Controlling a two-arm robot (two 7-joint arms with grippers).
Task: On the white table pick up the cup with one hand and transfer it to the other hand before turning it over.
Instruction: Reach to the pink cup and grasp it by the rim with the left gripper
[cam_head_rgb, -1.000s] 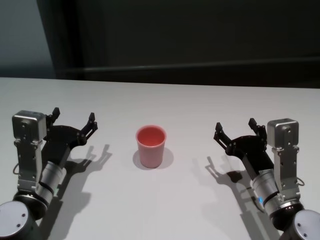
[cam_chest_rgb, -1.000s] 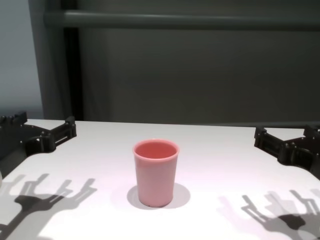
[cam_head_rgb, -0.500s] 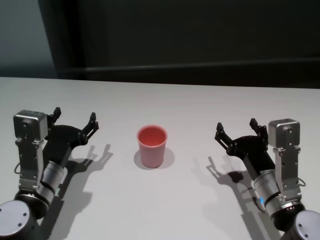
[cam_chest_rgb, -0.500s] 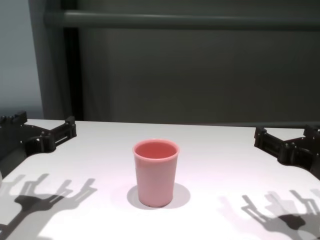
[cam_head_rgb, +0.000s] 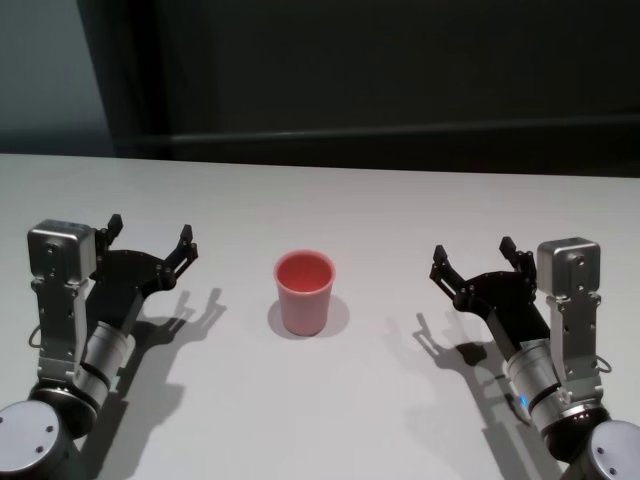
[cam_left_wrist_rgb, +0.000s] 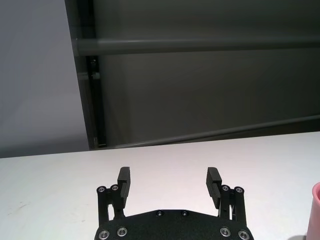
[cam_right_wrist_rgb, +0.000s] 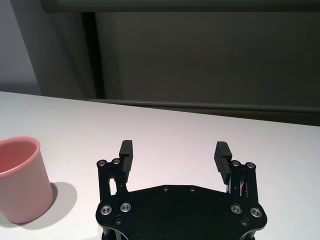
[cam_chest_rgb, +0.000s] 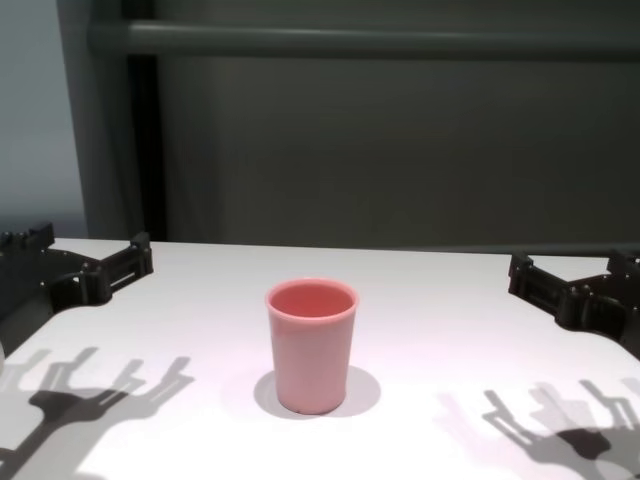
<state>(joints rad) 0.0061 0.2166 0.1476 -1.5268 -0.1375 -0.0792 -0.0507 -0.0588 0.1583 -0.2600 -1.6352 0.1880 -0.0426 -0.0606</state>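
Note:
The pink cup (cam_head_rgb: 304, 292) stands upright, mouth up, in the middle of the white table (cam_head_rgb: 330, 210); it also shows in the chest view (cam_chest_rgb: 311, 344), at the edge of the left wrist view (cam_left_wrist_rgb: 315, 210) and in the right wrist view (cam_right_wrist_rgb: 20, 179). My left gripper (cam_head_rgb: 148, 236) hovers open to the cup's left, well apart from it, with nothing between its fingers (cam_left_wrist_rgb: 125, 181). To the right of the cup my right gripper (cam_head_rgb: 472, 257) is open too, equally far off and empty, fingers (cam_right_wrist_rgb: 221, 154) spread wide.
Behind the table's far edge rises a dark grey wall (cam_chest_rgb: 400, 150) with a horizontal bar (cam_chest_rgb: 360, 40). Both grippers cast shadows (cam_chest_rgb: 90, 385) on the tabletop beneath them. No other objects lie on the table.

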